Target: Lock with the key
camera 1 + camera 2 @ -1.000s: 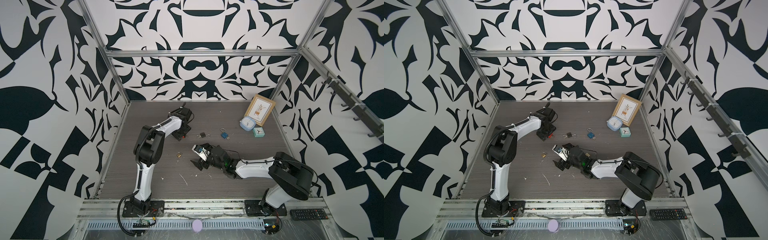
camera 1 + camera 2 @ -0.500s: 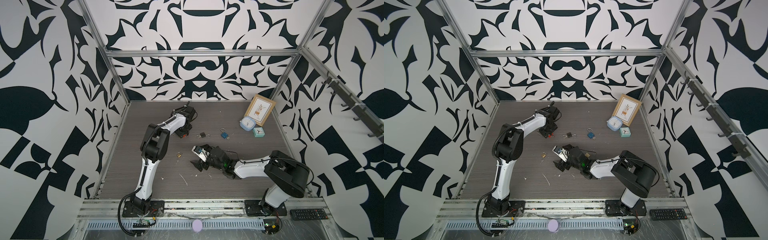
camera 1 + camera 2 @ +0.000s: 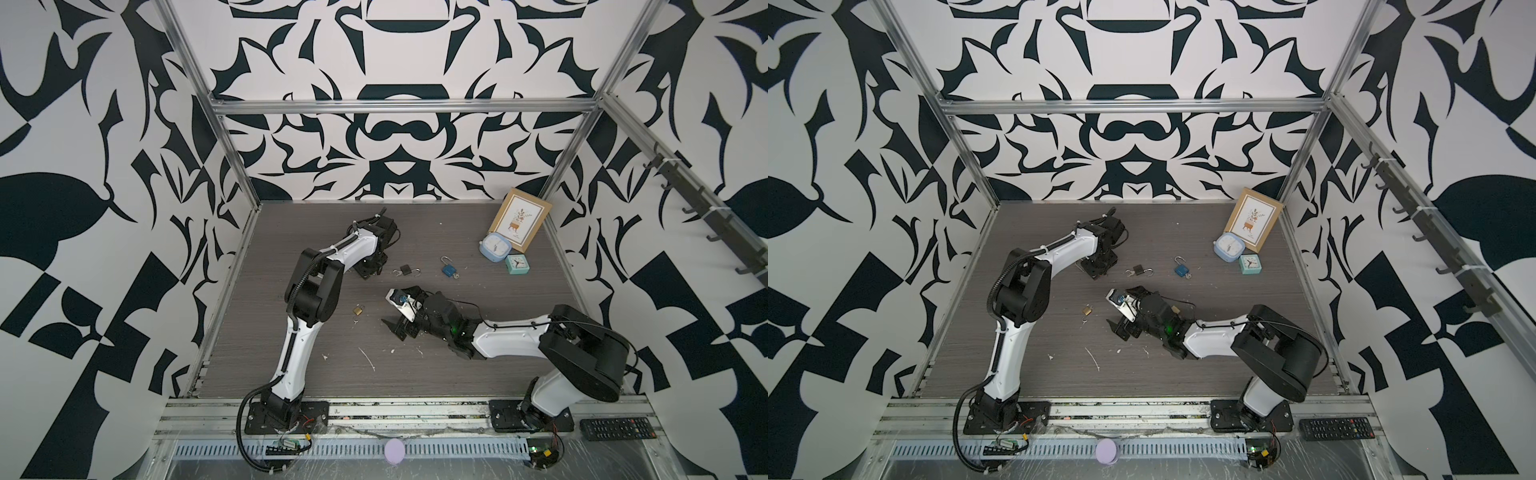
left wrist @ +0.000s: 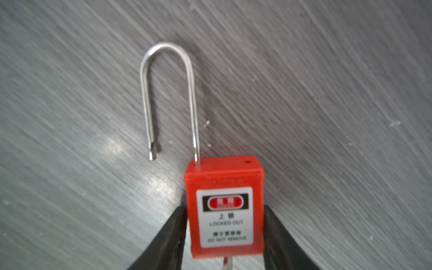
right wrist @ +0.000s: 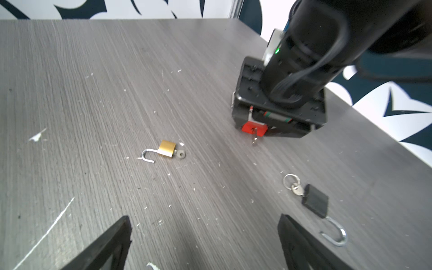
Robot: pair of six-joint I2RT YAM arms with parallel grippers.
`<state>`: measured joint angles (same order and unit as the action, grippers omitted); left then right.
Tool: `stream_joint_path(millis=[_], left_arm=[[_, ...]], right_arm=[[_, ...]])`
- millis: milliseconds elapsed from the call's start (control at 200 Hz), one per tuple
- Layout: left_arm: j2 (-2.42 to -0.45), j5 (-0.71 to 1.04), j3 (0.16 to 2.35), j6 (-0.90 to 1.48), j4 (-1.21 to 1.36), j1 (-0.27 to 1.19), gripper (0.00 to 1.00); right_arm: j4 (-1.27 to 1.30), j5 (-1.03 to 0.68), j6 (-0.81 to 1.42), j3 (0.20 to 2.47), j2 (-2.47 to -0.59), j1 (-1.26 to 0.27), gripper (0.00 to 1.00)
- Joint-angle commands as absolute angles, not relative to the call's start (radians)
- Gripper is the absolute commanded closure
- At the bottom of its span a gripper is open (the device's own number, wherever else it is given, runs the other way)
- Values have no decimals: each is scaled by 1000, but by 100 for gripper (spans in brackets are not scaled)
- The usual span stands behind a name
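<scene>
A red padlock (image 4: 225, 205) with a "LOCKED OUT" label lies on the grey table, its long steel shackle (image 4: 168, 98) swung open. A key (image 4: 228, 264) sticks out of its underside. My left gripper (image 4: 225, 233) is just left of the middle of the table in both top views (image 3: 370, 272) (image 3: 1096, 270). Its black fingers (image 4: 173, 236) press both sides of the red body. The right wrist view shows the lock (image 5: 253, 128) and key (image 5: 254, 138) under that gripper. My right gripper (image 5: 205, 233) stands wide open and empty over mid-table (image 3: 400, 305).
Near the right gripper lie a brass padlock (image 5: 166, 148) (image 3: 359, 309) and a black padlock (image 5: 315, 203) (image 3: 405, 270) with a key ring, both unlatched. A blue padlock (image 3: 448, 270), two small clocks (image 3: 496, 247) and a picture frame (image 3: 519, 224) sit at the back right.
The left arm has shifted slightly toward the back right and its jaws have narrowed onto the red padlock. The right arm has barely moved.
</scene>
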<state>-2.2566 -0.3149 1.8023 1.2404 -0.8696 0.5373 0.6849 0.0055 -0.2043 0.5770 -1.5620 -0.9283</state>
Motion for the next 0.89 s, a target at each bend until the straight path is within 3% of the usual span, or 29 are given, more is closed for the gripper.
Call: stream_joint_path(millis=[0, 80, 455, 675, 890], left_arm=[[-2267, -349, 1794, 1175, -867, 540, 48], [-2261, -365, 1786, 1127, -852, 538, 49], [-2077, -342, 1610, 869, -688, 526, 82], [-1794, -199, 1419, 512, -461, 520, 82], [-1538, -62, 1270, 206, -346, 511, 87]], right_arm=[[664, 43, -176, 561, -1493, -930, 0], [644, 51, -159, 553, -1463, -930, 0], [437, 183, 5, 637, -1373, -930, 1], [142, 286, 209, 796, -1300, -917, 0], [-196, 116, 412, 941, -1180, -777, 0]])
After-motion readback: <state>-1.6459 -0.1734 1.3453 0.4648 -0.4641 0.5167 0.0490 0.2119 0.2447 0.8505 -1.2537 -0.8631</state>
